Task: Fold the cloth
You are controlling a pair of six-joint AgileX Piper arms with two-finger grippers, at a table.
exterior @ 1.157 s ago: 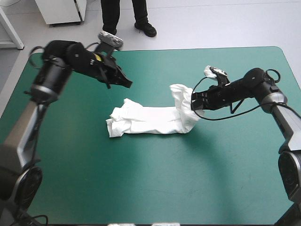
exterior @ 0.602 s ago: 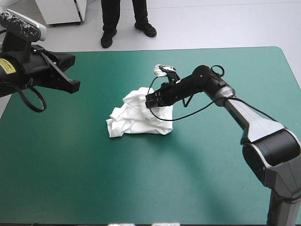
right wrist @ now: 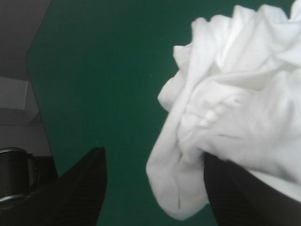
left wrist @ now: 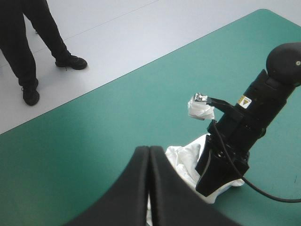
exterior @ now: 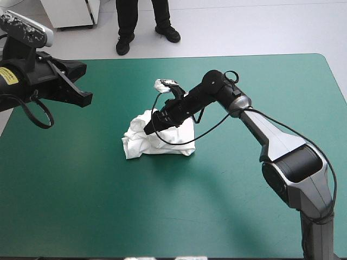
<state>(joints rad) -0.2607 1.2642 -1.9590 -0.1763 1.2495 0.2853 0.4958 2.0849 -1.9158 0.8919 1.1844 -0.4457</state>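
Right pincer (exterior: pixel 150 126), fingers wide apart, hangs over the crumpled white short-sleeved T-shirt (exterior: pixel 162 142) heaped mid-table on the teal-green cover (exterior: pixel 217 206), the heap under and ahead of me. Left pincer (exterior: pixel 81 98), closed, is raised well apart.

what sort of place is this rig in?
Probably a robot lab bench: teal-green table, left claw shut off to the side, right claw open at a crumpled T-shirt.
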